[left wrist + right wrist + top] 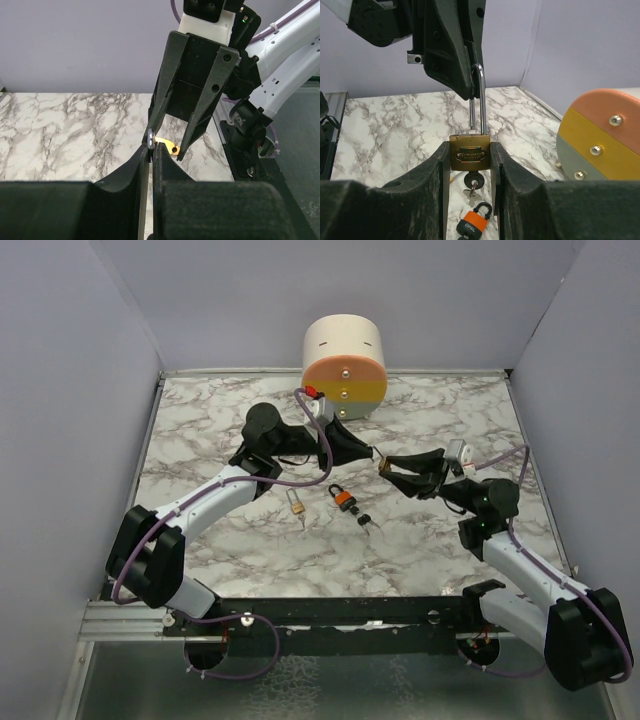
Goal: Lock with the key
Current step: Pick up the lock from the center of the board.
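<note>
Two claws meet in mid-air above the bench [200, 430] and share one padlock. The right claw [470, 146] is opening around the body of the held brass padlock [469, 155], one finger by each flat side. The left claw [151, 150] is clenched, its two fingers pinched on the padlock's silvery shackle [481, 95], which points away from the right claw's tips.

There are three padlocks in all, two brass and one orange. Besides the held one, a small brass padlock [296, 502] lies on the bench on the left claw's side, toward the arm bases. The orange padlock [343, 499] lies on the bench almost beneath the joined claws, and in the right wrist view it shows through the gap between the right claw's fingers.

The key bunch [366, 521], black-headed with short silvery blades, lies on the bench. It is beneath the claws and nearer the arm bases, just beside the orange padlock's dark lower end and apart from both claws. One more black-headed key [472, 179] shows right at the base of the held padlock, inside the right claw's gap. Whether it sits in the keyhole cannot be told.

Beyond the claws, at the far edge of the bench, stands one cream drum [344, 350]. Its face has three coloured bands and three screws.
</note>
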Motion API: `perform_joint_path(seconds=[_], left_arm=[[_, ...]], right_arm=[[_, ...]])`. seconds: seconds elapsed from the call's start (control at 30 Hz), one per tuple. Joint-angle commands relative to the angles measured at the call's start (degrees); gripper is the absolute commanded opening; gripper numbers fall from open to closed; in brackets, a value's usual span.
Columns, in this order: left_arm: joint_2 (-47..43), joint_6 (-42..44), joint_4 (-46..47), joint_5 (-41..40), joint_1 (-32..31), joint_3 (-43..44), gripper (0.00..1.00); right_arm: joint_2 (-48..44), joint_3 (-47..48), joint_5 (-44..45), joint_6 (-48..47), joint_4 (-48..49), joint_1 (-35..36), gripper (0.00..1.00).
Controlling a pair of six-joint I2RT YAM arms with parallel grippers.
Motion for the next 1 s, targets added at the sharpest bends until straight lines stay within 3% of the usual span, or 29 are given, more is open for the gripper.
perform_joint_path(seconds=[0.0,0.4,0.7,0.97], left_arm=[[-1.95,1.66,1.64,1.3,-0.2,1.71,0.04],[-0.63,3.87,-2.35,10.19,2.98,3.39,0.03],[0.68,5.25,-5.09,12.28,4.64,5.1,0.03],[1.4,6.28,-6.6,13.23,4.82,5.89,0.03]], right_arm=[[0.63,2.62,0.77,-0.61,-4.59,0.37,0.33],[-2.87,5.11,0.47,-2.77,-14.32,0.38,0.65],[-0.49,5.46,-3.61,0.03,-10.96,0.39,0.62],[4.55,6.86,-7.69,5.01,-4.73,0.47,0.43]])
